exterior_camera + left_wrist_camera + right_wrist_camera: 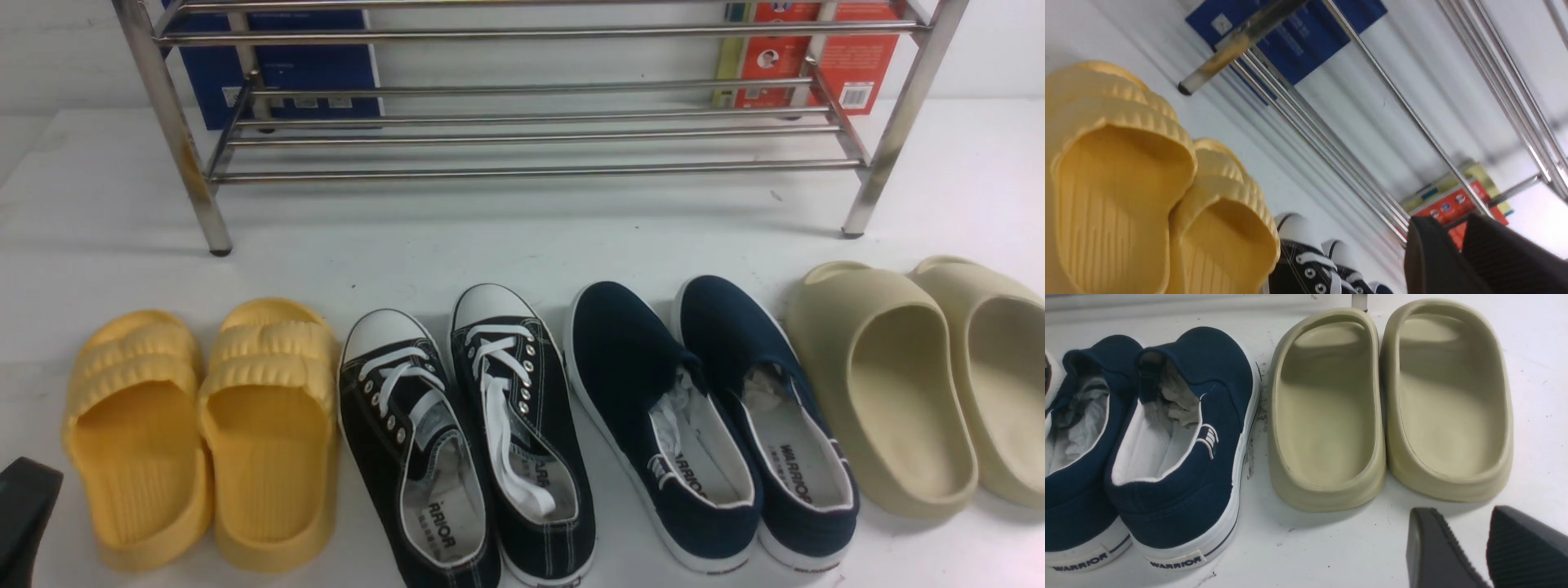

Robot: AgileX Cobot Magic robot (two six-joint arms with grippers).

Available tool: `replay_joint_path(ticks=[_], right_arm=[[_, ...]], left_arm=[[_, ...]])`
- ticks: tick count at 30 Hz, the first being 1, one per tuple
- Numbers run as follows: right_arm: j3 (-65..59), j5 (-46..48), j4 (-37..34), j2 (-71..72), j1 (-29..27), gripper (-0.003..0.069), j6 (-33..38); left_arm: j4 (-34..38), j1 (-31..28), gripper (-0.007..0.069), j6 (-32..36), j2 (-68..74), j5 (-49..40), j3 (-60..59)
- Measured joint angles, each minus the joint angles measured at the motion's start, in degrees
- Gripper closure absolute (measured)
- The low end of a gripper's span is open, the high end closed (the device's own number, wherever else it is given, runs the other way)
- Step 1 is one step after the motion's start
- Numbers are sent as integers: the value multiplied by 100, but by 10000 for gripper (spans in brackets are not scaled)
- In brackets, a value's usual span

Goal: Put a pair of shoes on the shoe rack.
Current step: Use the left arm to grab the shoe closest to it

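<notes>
Beside navy slip-ons (629,351) — heels labelled WARRIOR — sit black sneakers (522,367).

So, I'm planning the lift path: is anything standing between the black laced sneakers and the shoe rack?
Nothing visible. Only bare table lies between the black sneakers and the shoe rack. The yellow slides and navy slip-ons sit beside them, not ahead.

Bright even light, soft shadows, L-wrist blur.

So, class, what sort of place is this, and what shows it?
Likely a robot test bench, not a home: black sneakers and yellow slides lined up on a white table, a steel rack, the right gripper nearby.
</notes>
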State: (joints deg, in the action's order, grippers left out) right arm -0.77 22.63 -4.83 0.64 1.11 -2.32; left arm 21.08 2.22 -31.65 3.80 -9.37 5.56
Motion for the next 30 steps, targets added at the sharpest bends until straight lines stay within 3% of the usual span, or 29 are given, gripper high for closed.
replay_joint_path(ticks=[3,5,6,7,8,10,14,18,22,24,30], right_arm=[[0,0,0,0,0,419,0],[0,0,0,0,0,419,0],[0,0,0,0,0,419,0],[0,0,0,0,0,419,0],[0,0,0,0,0,419,0],[0,0,0,0,0,419,0],[0,0,0,0,0,419,0],[0,0,0,0,0,419,0],[0,0,0,0,0,419,0],[0,0,0,0,0,419,0],[0,0,0,0,0,419,0]], left_arm=[[-149,0,638,228,777,-1149,911],[-266,0,638,481,1519,-2048,1741],[-276,0,638,507,1596,-2048,1741],[-338,0,638,784,2316,-2810,2379],[-338,0,638,784,2316,-2887,2445],[-382,0,638,1409,3418,-3692,3203],[-360,0,638,2322,4814,-4191,3980],[24,61,638,2691,6070,-4212,4453],[182,482,638,2739,6642,-4082,4559],[115,1145,638,2508,6833,-3826,4582],[-730,2745,638,867,6983,-3705,4778]])
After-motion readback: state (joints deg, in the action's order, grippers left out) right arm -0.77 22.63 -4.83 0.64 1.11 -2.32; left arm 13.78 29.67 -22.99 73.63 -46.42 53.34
